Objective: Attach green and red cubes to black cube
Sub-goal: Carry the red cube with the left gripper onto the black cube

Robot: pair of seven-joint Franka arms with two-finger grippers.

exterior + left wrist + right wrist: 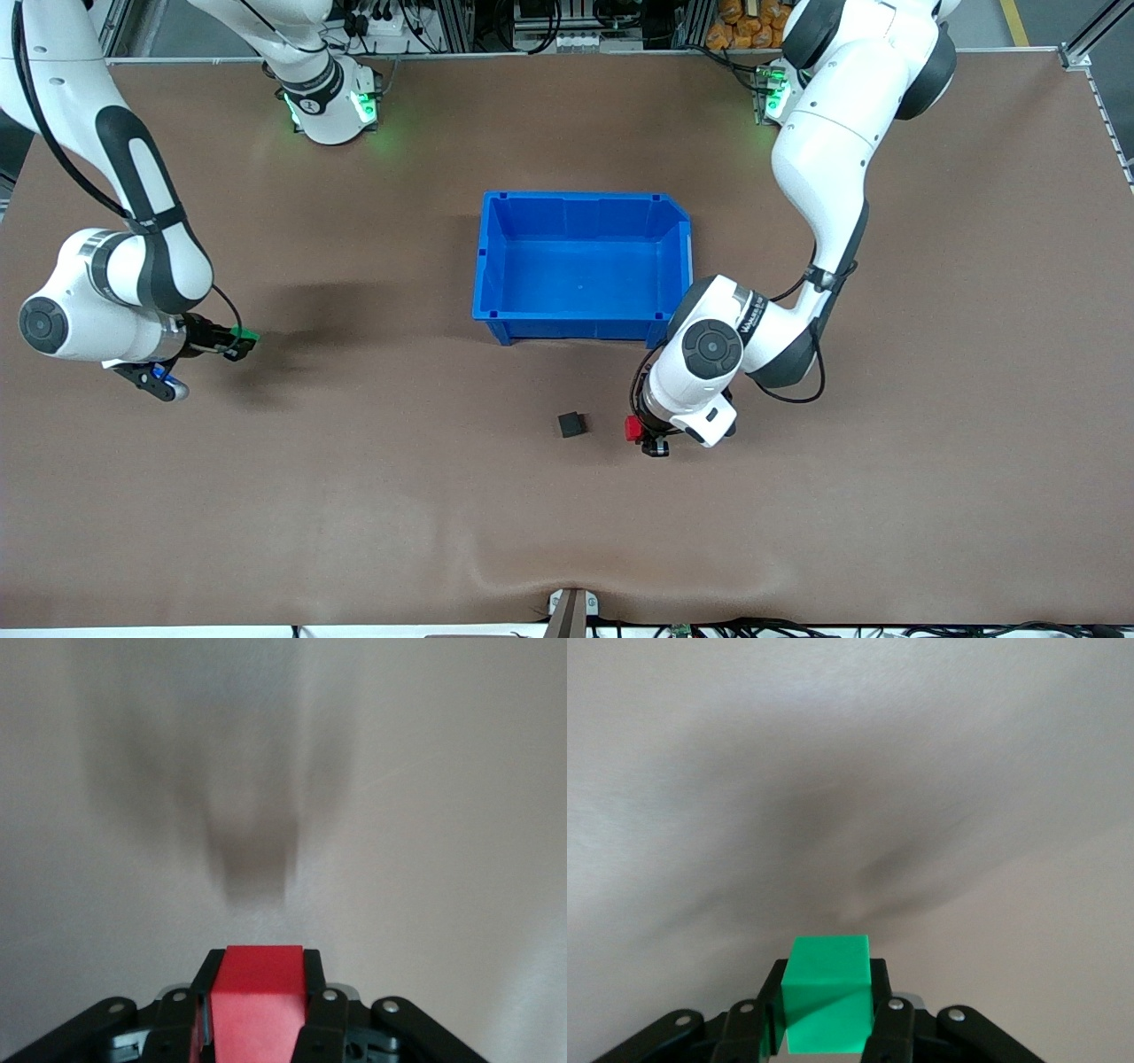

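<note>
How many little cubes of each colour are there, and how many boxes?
Red cube: 1, in the left gripper
Green cube: 1, in the right gripper
Black cube: 1, on the table
Blue bin: 1
Total: 4

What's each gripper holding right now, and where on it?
The left gripper pinches the red cube by two opposite side faces. The right gripper pinches the green cube the same way.

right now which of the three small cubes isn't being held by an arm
The small matte black cube: it sits free on the brown table, while the bright red cube is clamped in the left gripper's jaws and the bright green cube in the right gripper's.
</note>
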